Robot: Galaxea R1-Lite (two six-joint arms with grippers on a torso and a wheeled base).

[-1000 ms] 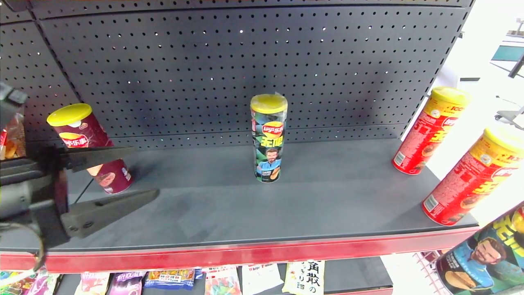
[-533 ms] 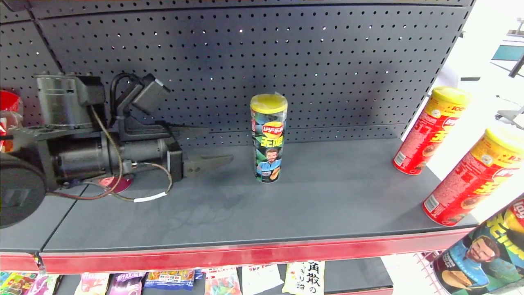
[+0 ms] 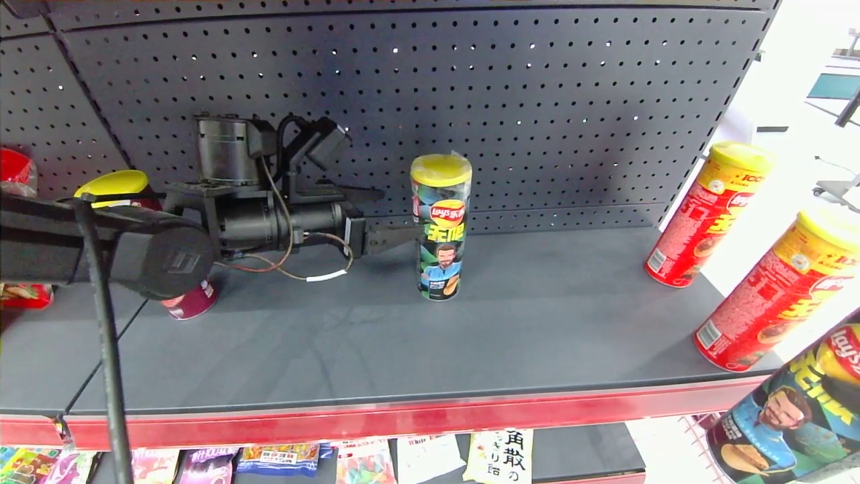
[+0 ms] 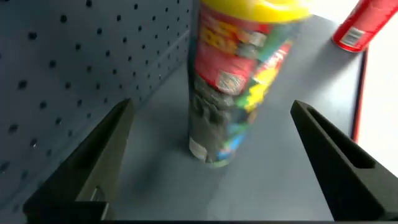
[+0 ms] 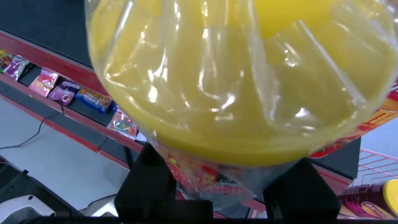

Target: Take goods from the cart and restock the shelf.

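Observation:
A green-and-black chip can with a yellow lid [image 3: 441, 228] stands upright in the middle of the grey shelf [image 3: 403, 349]. My left gripper [image 3: 403, 214] lies across the shelf from the left and is open, its fingertips at the can's left side. In the left wrist view the can [image 4: 239, 81] stands just ahead, between the spread fingers [image 4: 93, 168], untouched. My right gripper [image 5: 224, 190] is shut on another chip can whose yellow lid under a clear cap [image 5: 242, 74] looms close. That held can [image 3: 786, 417] is at the lower right, below the shelf's front edge.
A maroon can [image 3: 117, 185] stands behind my left arm at the shelf's left. Two red cans [image 3: 705, 215] [image 3: 772, 296] stand at the right end. A pegboard wall [image 3: 403, 101] backs the shelf. Snack packets [image 3: 363, 460] lie on a lower shelf below the red front lip [image 3: 403, 420].
My left arm has swung from the shelf's left edge across to the middle can, with its fingers open throughout. The can in my right gripper has shifted slightly.

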